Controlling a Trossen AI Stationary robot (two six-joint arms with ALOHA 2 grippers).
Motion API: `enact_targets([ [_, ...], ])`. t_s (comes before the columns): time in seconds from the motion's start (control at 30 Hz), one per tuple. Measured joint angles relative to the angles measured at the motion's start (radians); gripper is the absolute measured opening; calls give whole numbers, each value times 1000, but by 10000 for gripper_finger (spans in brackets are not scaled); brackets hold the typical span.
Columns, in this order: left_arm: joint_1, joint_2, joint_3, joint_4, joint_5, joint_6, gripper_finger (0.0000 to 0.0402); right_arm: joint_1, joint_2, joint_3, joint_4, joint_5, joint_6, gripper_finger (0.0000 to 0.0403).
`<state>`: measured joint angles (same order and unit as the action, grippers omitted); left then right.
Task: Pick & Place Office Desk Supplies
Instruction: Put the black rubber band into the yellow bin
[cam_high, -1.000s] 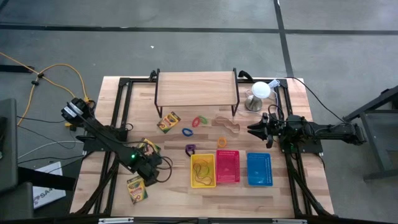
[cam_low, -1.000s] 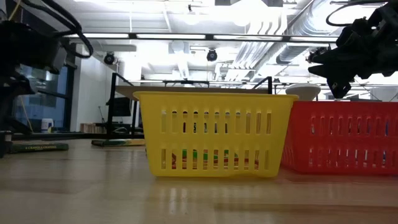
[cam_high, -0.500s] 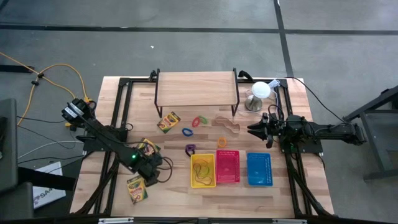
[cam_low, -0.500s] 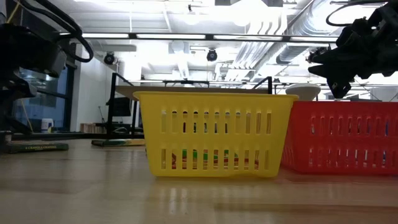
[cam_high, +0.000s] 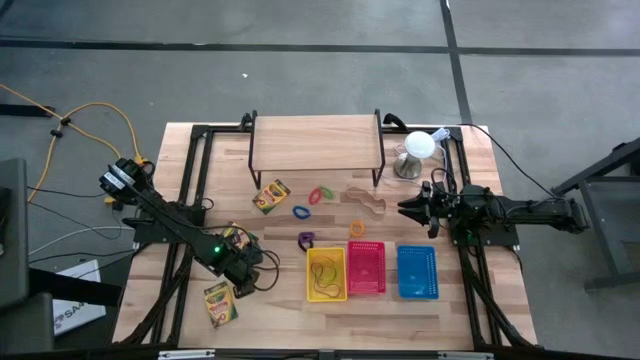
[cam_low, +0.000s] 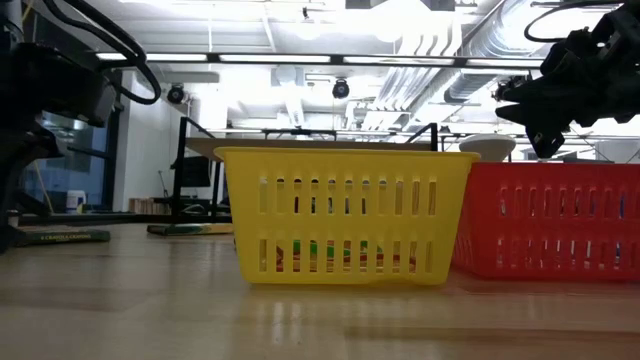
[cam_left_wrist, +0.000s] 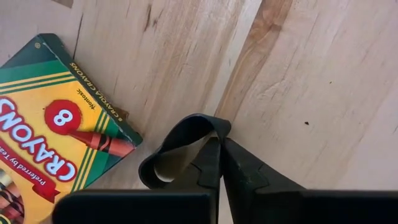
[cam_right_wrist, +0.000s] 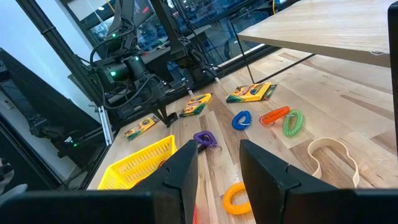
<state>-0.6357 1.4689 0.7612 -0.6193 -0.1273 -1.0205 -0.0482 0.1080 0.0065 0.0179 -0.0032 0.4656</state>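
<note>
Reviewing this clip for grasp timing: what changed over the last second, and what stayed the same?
The left gripper closed, its fingertips pinching a black rubber band on the table beside a crayon box; the arm shifted only slightly. The right gripper stayed open and hovering in place. The baskets and the loose supplies did not move.

The crayon box (cam_left_wrist: 53, 130) reads "CRAYOLA CRAYONS", "8".

left gripper (cam_left_wrist: 219, 144) now closed, fingers pinched together on a black band loop (cam_left_wrist: 177, 138) lying on the desk (cam_left_wrist: 311, 74) beside a crayon box (cam_left_wrist: 50, 130), left arm shifted slightly up and toward the desk's middle in the high view
</note>
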Motion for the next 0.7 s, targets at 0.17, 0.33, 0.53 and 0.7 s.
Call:
enact_targets([
  [0.17, 0, 0, 0, 0, 0, 0, 2, 0, 0, 0, 0, 0, 0, 107],
  [0.33, 0, 0, 0, 0, 0, 0, 2, 0, 0, 0, 0, 0, 0, 107],
  [0.53, 0, 0, 0, 0, 0, 0, 1, 0, 0, 0, 0, 0, 0, 107],
  [0.7, 0, -54, 0, -3, 1, 0, 1, 0, 0, 0, 0, 0, 0, 107],
])
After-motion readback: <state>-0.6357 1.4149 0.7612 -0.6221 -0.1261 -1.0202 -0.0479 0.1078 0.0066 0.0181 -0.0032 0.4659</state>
